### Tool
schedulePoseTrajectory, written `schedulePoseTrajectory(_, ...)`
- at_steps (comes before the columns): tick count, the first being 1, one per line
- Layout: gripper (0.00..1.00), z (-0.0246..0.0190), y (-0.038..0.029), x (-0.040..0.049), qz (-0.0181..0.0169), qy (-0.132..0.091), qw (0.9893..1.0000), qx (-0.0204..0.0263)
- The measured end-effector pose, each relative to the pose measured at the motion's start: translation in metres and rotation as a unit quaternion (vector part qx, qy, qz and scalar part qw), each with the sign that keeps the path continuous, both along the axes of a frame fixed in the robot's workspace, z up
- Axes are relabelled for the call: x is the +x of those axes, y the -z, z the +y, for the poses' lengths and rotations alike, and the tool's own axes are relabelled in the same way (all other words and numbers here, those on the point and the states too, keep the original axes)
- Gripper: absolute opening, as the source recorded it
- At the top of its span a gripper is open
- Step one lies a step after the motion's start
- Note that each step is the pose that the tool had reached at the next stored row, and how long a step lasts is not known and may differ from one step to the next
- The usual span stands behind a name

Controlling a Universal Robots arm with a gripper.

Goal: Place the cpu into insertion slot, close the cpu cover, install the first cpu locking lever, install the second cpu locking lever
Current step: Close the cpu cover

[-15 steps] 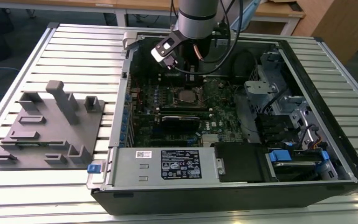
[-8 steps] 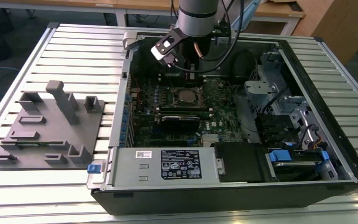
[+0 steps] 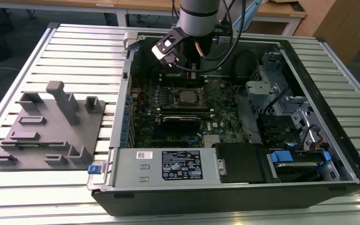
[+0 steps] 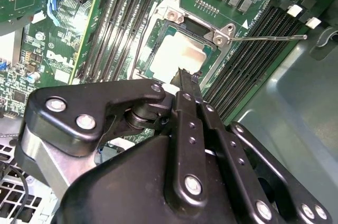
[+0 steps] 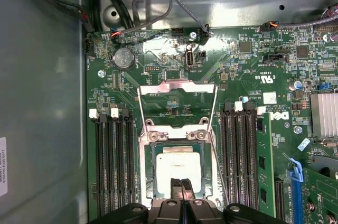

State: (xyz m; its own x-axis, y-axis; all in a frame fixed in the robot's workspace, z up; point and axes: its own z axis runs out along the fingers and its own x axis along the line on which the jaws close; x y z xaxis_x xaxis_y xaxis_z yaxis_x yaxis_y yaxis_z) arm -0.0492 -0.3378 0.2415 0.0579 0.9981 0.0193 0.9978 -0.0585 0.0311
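The cpu [image 5: 181, 161] lies flat in the insertion slot [image 5: 147, 171] on the green board, its pale metal top facing up; it also shows in the second wrist view as the cpu [image 4: 174, 55] and in the exterior view as the cpu [image 3: 185, 96]. The cpu cover [image 5: 177, 85] stands raised beyond the slot's far edge, with the board visible through its window. One thin wire locking lever [image 4: 269, 37] sticks out sideways from the slot, and another locking lever [image 4: 138, 49] curves along the opposite side. My gripper [image 5: 181, 184] hovers over the cpu's near edge, fingers together and holding nothing.
Long black memory slots [image 5: 113, 166] flank the socket on both sides. The grey case wall [image 5: 42, 102] and bundled cables [image 5: 142, 2] hem in the board. In the exterior view a grey fixture [image 3: 48, 126] sits on the slatted table beside the open case, and a power supply [image 3: 167, 166] sits at the case's front.
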Motion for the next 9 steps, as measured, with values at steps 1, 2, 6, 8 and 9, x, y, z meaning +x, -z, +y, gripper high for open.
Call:
schedulePoseTrajectory(1, 0.10, 0.0000, 0.0000, 0.0000, 0.0000, 0.000, 1.0000, 0.0000)
schedulePoseTrajectory(2, 0.10, 0.0000, 0.0000, 0.0000, 0.0000, 0.000, 1.0000, 0.0000)
schedulePoseTrajectory(6, 0.10, 0.0000, -0.0017, 0.0000, 0.0001, 0.000, 1.0000, -0.0001)
schedulePoseTrajectory(8, 0.10, 0.0000, -0.0037, 0.0000, 0.0001, 0.000, 1.0000, -0.0001)
schedulePoseTrajectory(9, 0.10, 0.0000, -0.0037, 0.0000, 0.0001, 0.000, 1.0000, -0.0001)
